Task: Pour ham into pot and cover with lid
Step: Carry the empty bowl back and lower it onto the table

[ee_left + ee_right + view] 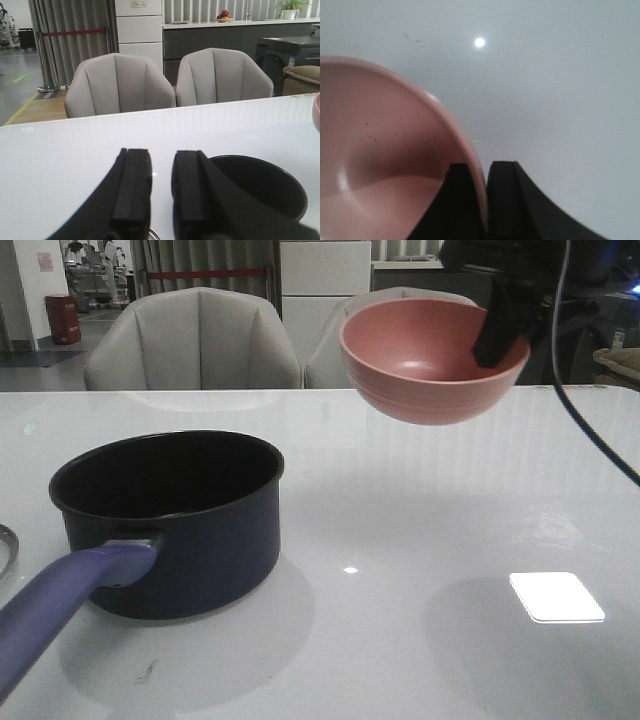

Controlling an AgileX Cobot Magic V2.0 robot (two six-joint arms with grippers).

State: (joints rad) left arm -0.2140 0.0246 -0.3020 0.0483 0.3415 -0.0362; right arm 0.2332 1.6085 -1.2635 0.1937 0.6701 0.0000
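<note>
right fingers pinch rim of pink bowl, held tilted above tabletop, no ham visible in it | left fingers slightly parted, holding nothing, just beside pot | pot upright on tabletop, interior dark, contents unclear

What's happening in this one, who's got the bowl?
The right gripper is clamped on the rim of the pink bowl, holding it in the air to the right of the pot. The visible part of the bowl's inside looks empty. The left gripper hangs by the pot, holding nothing.
</note>
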